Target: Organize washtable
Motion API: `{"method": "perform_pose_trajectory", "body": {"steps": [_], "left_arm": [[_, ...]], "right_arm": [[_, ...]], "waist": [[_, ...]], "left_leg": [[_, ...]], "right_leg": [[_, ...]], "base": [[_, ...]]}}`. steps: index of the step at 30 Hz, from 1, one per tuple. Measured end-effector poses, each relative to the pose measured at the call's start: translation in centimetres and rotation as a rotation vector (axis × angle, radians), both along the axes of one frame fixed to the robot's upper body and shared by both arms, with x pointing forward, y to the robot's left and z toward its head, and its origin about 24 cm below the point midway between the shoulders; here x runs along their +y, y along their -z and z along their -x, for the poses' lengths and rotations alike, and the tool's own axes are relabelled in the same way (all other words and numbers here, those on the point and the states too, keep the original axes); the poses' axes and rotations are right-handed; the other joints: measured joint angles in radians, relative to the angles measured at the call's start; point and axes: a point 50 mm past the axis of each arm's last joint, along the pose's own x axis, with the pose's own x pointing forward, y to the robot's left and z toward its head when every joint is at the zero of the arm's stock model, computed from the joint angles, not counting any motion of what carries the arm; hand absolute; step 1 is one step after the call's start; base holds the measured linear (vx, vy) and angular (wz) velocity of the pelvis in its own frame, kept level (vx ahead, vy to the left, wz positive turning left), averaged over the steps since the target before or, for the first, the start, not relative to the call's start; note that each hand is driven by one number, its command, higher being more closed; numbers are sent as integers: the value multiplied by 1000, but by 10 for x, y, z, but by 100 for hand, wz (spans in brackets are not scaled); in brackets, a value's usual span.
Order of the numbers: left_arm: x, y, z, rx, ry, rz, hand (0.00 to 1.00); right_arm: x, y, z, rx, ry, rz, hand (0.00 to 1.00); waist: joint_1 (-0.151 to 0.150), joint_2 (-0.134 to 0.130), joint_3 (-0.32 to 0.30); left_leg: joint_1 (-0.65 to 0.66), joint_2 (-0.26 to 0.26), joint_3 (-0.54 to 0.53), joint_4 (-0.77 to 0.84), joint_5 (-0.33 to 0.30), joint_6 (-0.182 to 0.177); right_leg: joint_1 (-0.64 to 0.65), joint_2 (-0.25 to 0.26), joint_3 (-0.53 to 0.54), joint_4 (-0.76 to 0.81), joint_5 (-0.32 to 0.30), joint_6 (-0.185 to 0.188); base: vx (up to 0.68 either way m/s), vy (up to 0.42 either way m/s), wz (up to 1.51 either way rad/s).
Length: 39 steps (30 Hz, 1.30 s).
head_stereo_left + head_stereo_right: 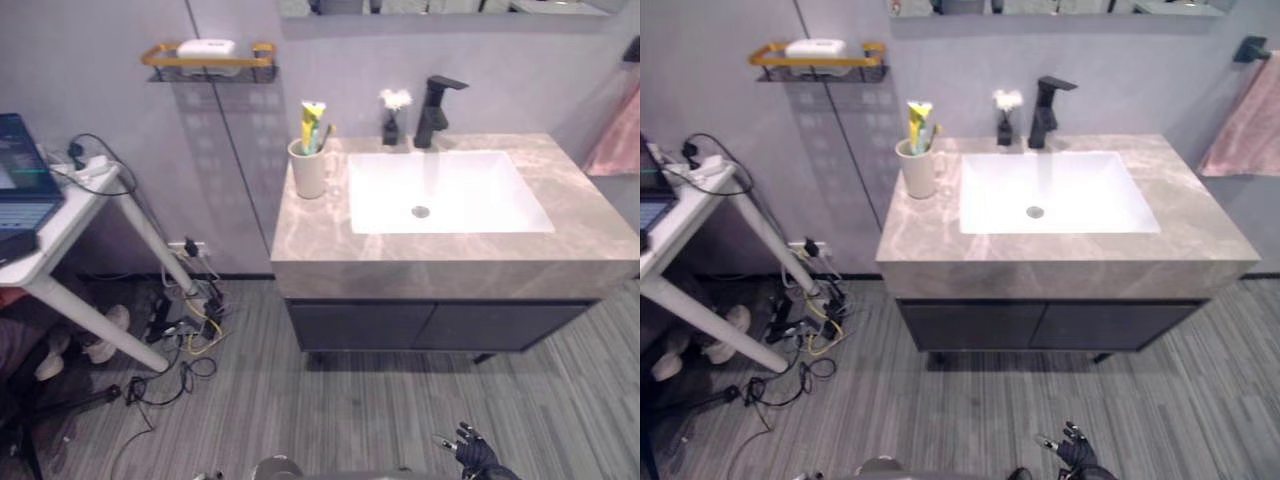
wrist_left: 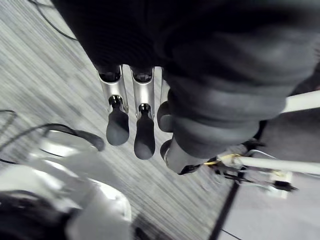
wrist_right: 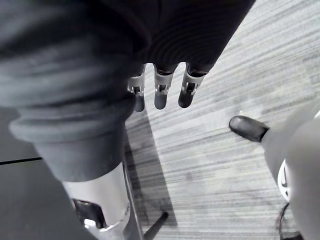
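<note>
While the right hand (image 1: 476,455) hung over the floor (image 1: 400,410), fingers loose and empty, the cup (image 1: 308,172) stood well apart on the washtable (image 1: 450,255), beside the sink (image 1: 385,195). Left hand (image 2: 144,135) likewise hung slack, empty.

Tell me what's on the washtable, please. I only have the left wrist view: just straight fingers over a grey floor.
Observer: A cream cup holding a yellow-green tube stands on the countertop, beside the back left corner of the sink.
Operator: Anything near the tap?
Observer: A small dark vase with a white flower stands just left of the black faucet.
Operator: Is the right hand holding anything?
Observer: No. The right hand hangs over the floor with straight fingers and nothing in it.
</note>
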Motion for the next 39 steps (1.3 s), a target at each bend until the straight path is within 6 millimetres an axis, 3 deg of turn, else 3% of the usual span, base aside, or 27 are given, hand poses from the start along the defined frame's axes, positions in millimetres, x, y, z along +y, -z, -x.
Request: {"method": "perform_pose_trajectory", "body": {"steps": [2,3,7,13,19,22,26,30,32,33,34,35,36,37,38,39], "left_arm": [[-5,6,6,44,1,27,0],[-7,8,8,60,-9,35,0],[-5,10,-7,66,21,16,0],[-5,9,-28,23,92,-17,0],[-5,8,-31,32,177,-37,0],[-3,8,-33,38,227,-48,0],[-3,8,-35,45,277,-60,0],[-2,5,-51,18,381,-93,0],[0,2,-66,-12,425,-115,0],[1,2,-69,-19,432,-120,0],[1,1,-73,-28,437,-126,0],[-6,2,-72,-32,431,-109,0],[-12,3,-72,-39,427,-95,0],[-10,3,-72,-42,413,-98,0],[-6,2,-72,-37,407,-105,0],[-5,2,-71,-34,402,-105,0]], "right_arm": [[11,5,2,17,26,-34,0],[20,7,2,24,40,-61,0],[29,11,8,42,78,-100,0],[31,11,7,41,72,-101,0],[31,10,3,34,60,-93,0],[32,10,2,40,37,-78,0],[27,12,9,56,46,-68,0],[22,9,10,32,89,-58,0],[20,7,9,4,117,-58,0],[20,7,10,0,134,-62,0],[17,6,12,-2,159,-64,0],[10,6,12,4,163,-48,0],[8,6,10,1,164,-45,0],[6,7,12,19,163,-41,0],[6,10,20,59,167,-43,0],[6,12,24,76,172,-45,0]], "waist": [[-18,-11,-14],[-23,-18,-20],[-25,-29,-24],[-25,-27,-23],[-26,-21,-18],[-29,-32,-12],[-54,-32,-9],[-64,-34,28],[-87,-37,45],[-91,-39,47],[-101,-36,49],[-99,7,39],[-95,18,37],[-100,6,39],[-101,-8,36],[-97,-12,35]], "left_leg": [[42,-54,-14,-145,59,-97],[61,-83,-16,-221,94,-113],[85,-135,-38,-309,140,-118],[115,-144,-48,-309,139,-120],[126,-142,-46,-310,130,-129],[129,-141,-31,-309,118,-131],[137,-138,8,-292,107,-130],[101,-107,98,-139,23,-127],[54,-57,144,28,-72,-127],[50,-49,156,53,-86,-125],[50,-48,180,44,-105,-114],[54,-39,205,-14,-107,-107],[59,-22,239,-23,-102,-101],[68,-14,302,-25,-79,-83],[88,-18,351,-24,-73,-93],[100,-19,376,-25,-73,-94]], "right_leg": [[4,-12,-11,-30,17,20],[4,-13,-8,-54,35,22],[15,-28,-6,-96,78,28],[42,-36,9,-94,76,26],[34,-36,37,-86,70,19],[16,-36,87,-71,60,33],[-15,-35,152,-52,67,23],[-89,-52,254,32,65,10],[-140,-53,297,84,45,-6],[-146,-53,298,89,41,-16],[-157,-55,246,84,-7,-109],[-159,-55,114,98,-99,-219],[-177,-72,58,162,-106,-205],[-186,-128,-32,334,-140,-191],[-153,-158,-104,403,-187,-182],[-132,-163,-134,406,-195,-181]], "base": [[113,133,57],[95,117,25],[110,84,10],[68,21,0],[-47,-3,-11],[-119,6,-26],[-27,6,-31],[-54,-4,-71],[-77,2,-70],[-111,32,-69],[-112,55,-91],[-126,50,-109],[-46,16,-125],[18,-23,-116],[76,-24,-112],[147,-42,-127]]}}
